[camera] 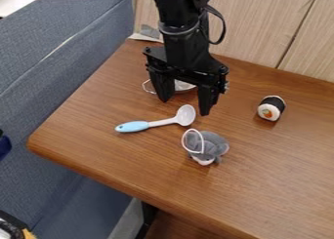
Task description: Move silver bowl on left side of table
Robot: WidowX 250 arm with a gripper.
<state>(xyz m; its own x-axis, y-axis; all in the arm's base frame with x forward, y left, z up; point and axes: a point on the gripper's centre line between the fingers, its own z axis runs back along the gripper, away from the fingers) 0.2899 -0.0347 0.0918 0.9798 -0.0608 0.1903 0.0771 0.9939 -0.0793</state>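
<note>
The wide-open gripper (184, 107) could knock the ladle (163, 122), lying so near the silver bowl (184, 86).

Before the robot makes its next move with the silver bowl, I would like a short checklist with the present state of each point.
Gripper open: ok.
Silver bowl on the table: ok, partly hidden behind the gripper.
Gripper lined up with the silver bowl: cannot tell.
Silver bowl empty inside: cannot tell.
Front-left of table free: not ok, blue-handled ladle lies there.
Toy sushi roll apart from silver bowl: ok.
</note>
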